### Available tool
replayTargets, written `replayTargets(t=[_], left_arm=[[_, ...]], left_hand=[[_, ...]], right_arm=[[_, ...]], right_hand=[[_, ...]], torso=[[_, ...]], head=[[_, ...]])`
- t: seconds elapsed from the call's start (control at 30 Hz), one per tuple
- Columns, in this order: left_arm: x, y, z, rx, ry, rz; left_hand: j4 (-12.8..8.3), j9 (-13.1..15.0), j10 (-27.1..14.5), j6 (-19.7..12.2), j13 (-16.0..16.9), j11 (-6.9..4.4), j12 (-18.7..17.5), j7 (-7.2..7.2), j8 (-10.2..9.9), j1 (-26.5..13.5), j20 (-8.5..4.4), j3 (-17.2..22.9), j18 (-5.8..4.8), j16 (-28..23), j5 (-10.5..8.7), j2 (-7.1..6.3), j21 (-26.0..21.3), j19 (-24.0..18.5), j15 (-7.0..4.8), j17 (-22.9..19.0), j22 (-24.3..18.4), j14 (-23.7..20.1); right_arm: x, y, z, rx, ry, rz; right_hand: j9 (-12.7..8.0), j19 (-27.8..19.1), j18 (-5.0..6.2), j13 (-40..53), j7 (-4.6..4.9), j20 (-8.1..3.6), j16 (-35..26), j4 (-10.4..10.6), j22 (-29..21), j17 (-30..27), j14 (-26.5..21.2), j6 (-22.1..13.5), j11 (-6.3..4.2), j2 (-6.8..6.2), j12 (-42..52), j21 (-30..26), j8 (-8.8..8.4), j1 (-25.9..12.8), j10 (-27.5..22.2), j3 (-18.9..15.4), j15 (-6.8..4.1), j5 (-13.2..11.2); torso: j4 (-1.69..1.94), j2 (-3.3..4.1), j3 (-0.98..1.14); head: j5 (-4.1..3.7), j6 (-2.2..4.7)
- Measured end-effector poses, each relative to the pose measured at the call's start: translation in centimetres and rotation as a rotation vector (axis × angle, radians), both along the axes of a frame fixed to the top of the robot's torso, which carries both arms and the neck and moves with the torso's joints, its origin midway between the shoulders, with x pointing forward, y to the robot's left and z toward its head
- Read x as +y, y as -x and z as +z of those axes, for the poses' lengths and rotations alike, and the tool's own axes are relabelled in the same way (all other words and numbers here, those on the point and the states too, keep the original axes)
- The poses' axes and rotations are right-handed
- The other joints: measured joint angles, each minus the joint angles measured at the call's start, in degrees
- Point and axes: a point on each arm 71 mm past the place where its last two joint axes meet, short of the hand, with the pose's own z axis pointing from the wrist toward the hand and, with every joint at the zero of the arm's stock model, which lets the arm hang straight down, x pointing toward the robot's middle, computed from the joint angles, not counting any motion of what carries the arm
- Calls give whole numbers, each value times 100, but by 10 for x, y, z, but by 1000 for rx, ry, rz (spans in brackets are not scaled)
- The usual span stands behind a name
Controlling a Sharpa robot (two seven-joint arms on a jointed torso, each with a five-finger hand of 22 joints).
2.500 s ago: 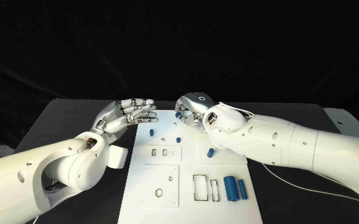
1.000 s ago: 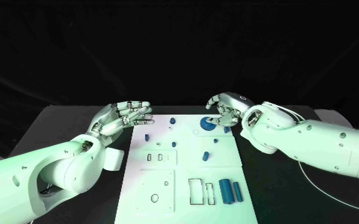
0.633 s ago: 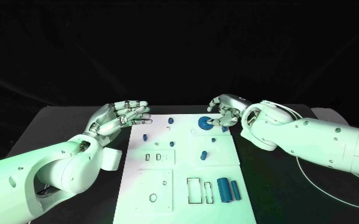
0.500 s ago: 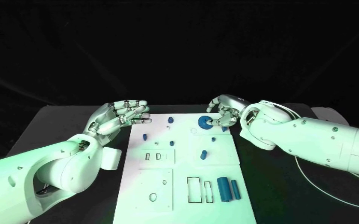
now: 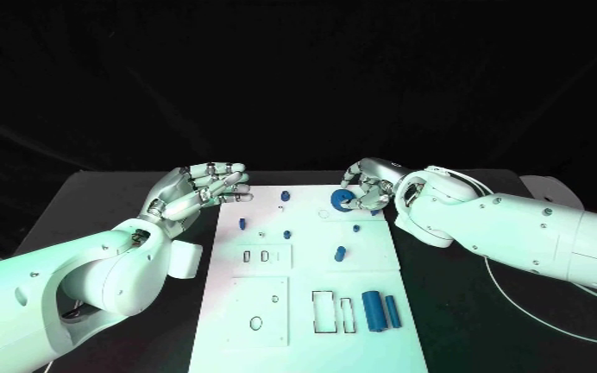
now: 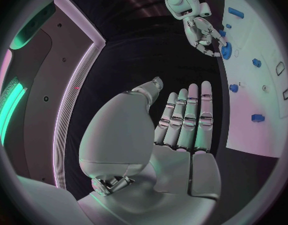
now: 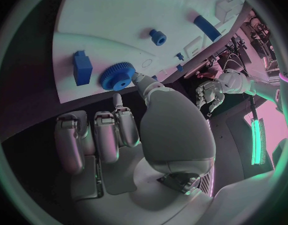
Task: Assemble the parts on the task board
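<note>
1. Seating the gear [image 5: 340,199] looks like the step in hand: the blue toothed wheel lies at the far right corner of the board [image 5: 276,304], with the right hand [image 5: 371,187] over it.
2. Seen from the right wrist, a fingertip [image 7: 139,78] touches the gear's [image 7: 116,76] rim while the other fingers curl back, apart from it. That reads as pressing or nudging, not a firm pinch; whether it is truly held I cannot tell.
3. Judging from that, the gear should be kept flat and pushed straight down, since a tilted wheel would likely bind on its seat.
4. A small blue block [image 7: 82,67] stands just beside the gear; the teeth should stay off it.
5. A round outline [image 5: 323,213] on the board sits near the gear, possibly another seat, so confirm which place is meant before pressing.
6. Other blue parts, such as the two cylinders [image 5: 380,311] at the near end, lie well apart and need no care now.
7. The left hand [image 5: 199,187] hovers beside the board's far left corner, fingers straight and close together, holding nothing; it could steady the board if it slides.
</note>
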Motion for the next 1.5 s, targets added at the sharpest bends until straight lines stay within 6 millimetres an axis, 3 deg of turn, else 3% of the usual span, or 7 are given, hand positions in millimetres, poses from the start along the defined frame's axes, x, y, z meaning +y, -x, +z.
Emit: replayTargets(t=[0.77, 1.1, 1.4, 1.5], left_arm=[[1, 0, 0, 1, -1, 2], [1, 0, 0, 1, -2, 3], [2, 0, 0, 1, -2, 4], [2, 0, 0, 1, -2, 4]], left_hand=[[-15, 0, 0, 0, 0, 0, 0, 0, 0, 0, 0, 15, 0, 0, 0, 0, 0, 0, 0, -1, 1, 0], [-15, 1, 0, 0, 0, 0, 0, 0, 0, 0, 0, 15, 0, 0, 0, 0, 0, 0, 0, 0, 1, 0], [-15, 1, 0, 0, 0, 0, 0, 0, 0, 0, 0, 15, 0, 0, 0, 0, 0, 0, 0, 3, 2, 0], [-15, 1, 0, 0, 0, 0, 0, 0, 0, 0, -1, 15, 0, 0, 0, 0, 0, 0, 0, 3, 2, 0]], right_arm=[[2, -5, -6, 12, 23, -5], [0, -6, -6, 6, 30, -10], [3, -4, -5, -6, 33, 1], [6, -2, -5, -19, 38, 12]], right_hand=[[8, 0, 1, -1, 0, 0, 19, 10, 3, -1, 0, -1, 20, 91, 23, -4, 67, 90, 20, 87, 0, 45], [-33, 0, 1, -2, 7, 0, 40, -65, 3, -2, 0, 59, 19, 164, 89, -4, 135, 170, 20, 337, 0, 179], [-69, 0, 2, -3, -59, -1, 40, -171, 2, -2, 0, 350, -62, 163, 162, -5, 247, 240, 102, 647, 0, 174], [-72, 0, 2, -3, -26, 0, 40, -202, 2, -3, 0, 396, -93, 165, 199, -5, 269, 243, 133, 789, 0, 150]], torso=[[-9, -2, 6], [-7, -2, 4], [-7, -2, 3], [-7, -2, 3]], head=[[-2, -13], [-8, -47], [-12, -55], [-12, -56]])
